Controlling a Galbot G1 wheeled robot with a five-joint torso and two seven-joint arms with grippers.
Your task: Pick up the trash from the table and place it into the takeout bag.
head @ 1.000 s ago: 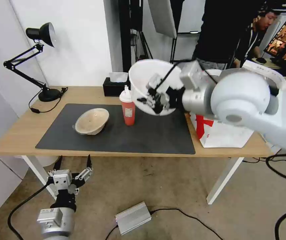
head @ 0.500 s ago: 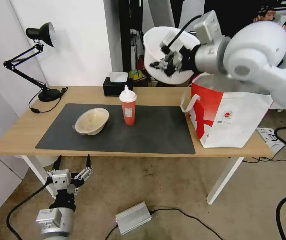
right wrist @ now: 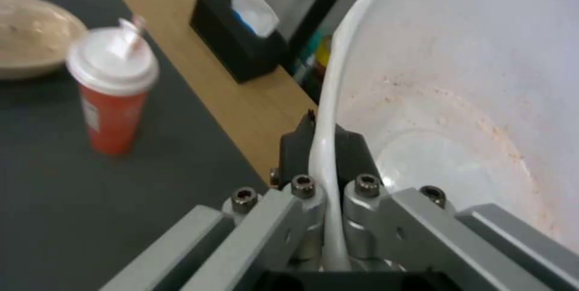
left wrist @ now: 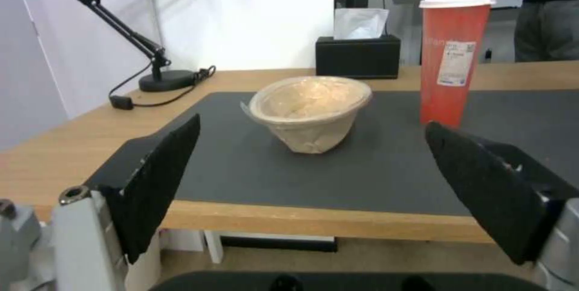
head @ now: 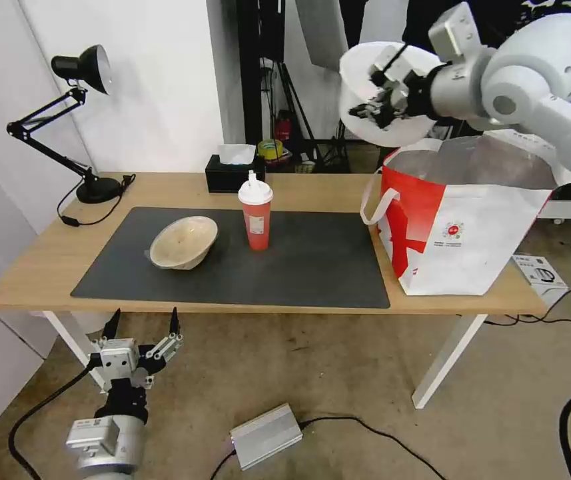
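**White bowl held tilted above the takeout bag**

My table [head: 45, 273] is a long light-wood top on white legs, carrying a dark grey mat [head: 312, 267]. At its right end stands the takeout bag [head: 472, 247], upright, mouth open upward, foil lining visible, loop handle facing the mat.

My right gripper [head: 373, 100] holds the large white bowl [head: 365, 73] in the air, above the bag's rear left corner and clear of its rim. The bowl is tipped on its side: its opening faces me and somewhat to my right, not upward. In the right wrist view, the black fingers [right wrist: 296, 146] are pinched on the rim of the bowl [right wrist: 458, 101], one pad outside the wall and one inside; reddish residue marks the inner wall.

The tall red drink cup [head: 256, 212] stands upright near the mat's centre, long axis vertical, white lid on top. The beige paper bowl [head: 184, 243] rests just to its left, apart from it, leaning with its opening tilted away from the cup.

My left gripper [head: 142, 330] is in front of the table's front edge, fingers spread wide, holding nothing.
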